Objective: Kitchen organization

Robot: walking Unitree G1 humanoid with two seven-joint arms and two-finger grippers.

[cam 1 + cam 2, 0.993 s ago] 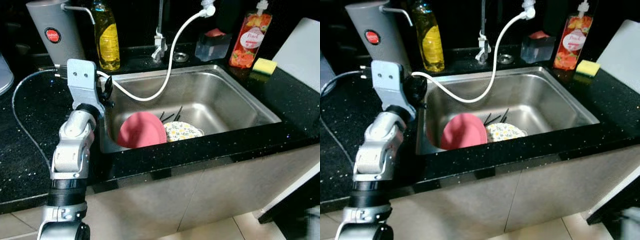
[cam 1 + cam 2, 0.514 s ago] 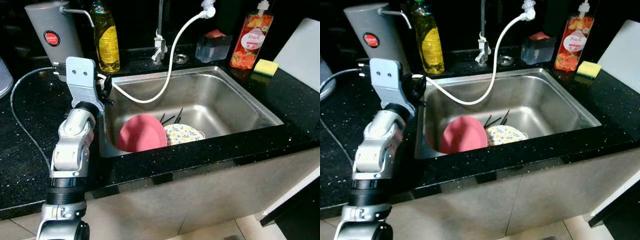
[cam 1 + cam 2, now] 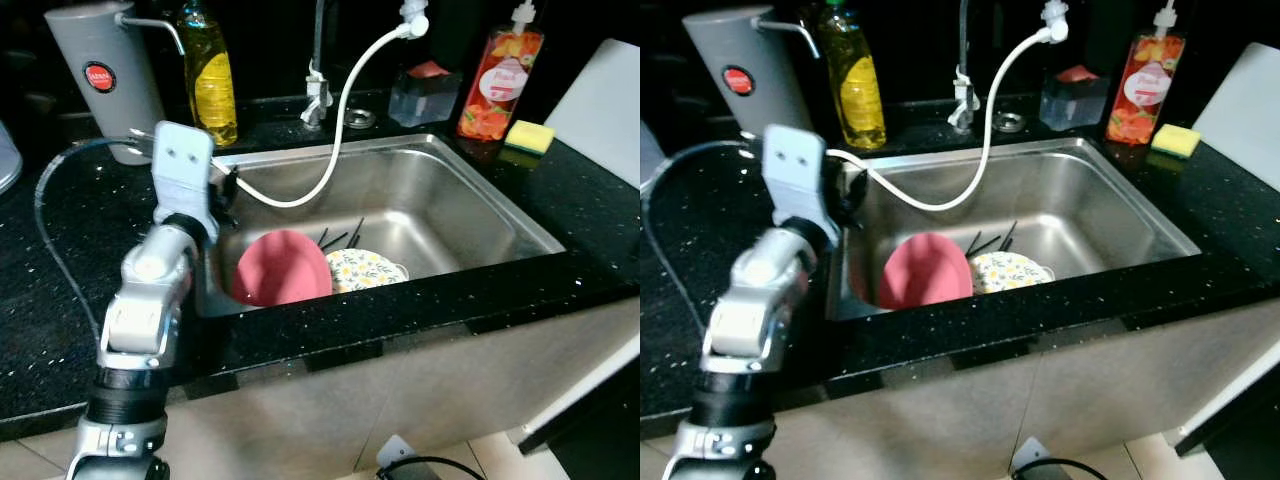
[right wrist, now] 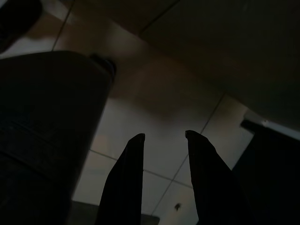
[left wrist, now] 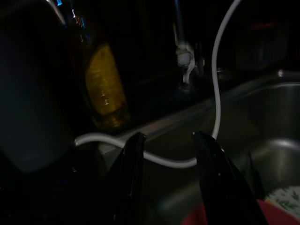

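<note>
A steel sink (image 3: 480, 200) is set in a black speckled counter. In it a pink plate (image 3: 282, 268) leans by the left wall, next to a floral dish (image 3: 365, 268) and some black utensils (image 3: 340, 235). A white hose (image 3: 335, 130) loops from the tap down to the sink's left rim. My left gripper (image 3: 222, 192) hovers at that rim, just above the hose. In the left wrist view the left gripper (image 5: 166, 138) is open and holds nothing, with the hose (image 5: 215, 70) and a yellow bottle (image 5: 105, 89) beyond. My right gripper (image 4: 164, 136) hangs open over a tiled floor.
A grey canister (image 3: 95, 75) and a yellow soap bottle (image 3: 208, 75) stand at the back left. A clear container (image 3: 425, 92), a red soap bottle (image 3: 495, 80) and a yellow sponge (image 3: 527, 135) sit at the back right. A white board (image 3: 600, 100) leans at the far right.
My left arm has shifted a little to the right, toward the sink's rim. The top of my right gripper, with its black cable, has come into view above the floor.
</note>
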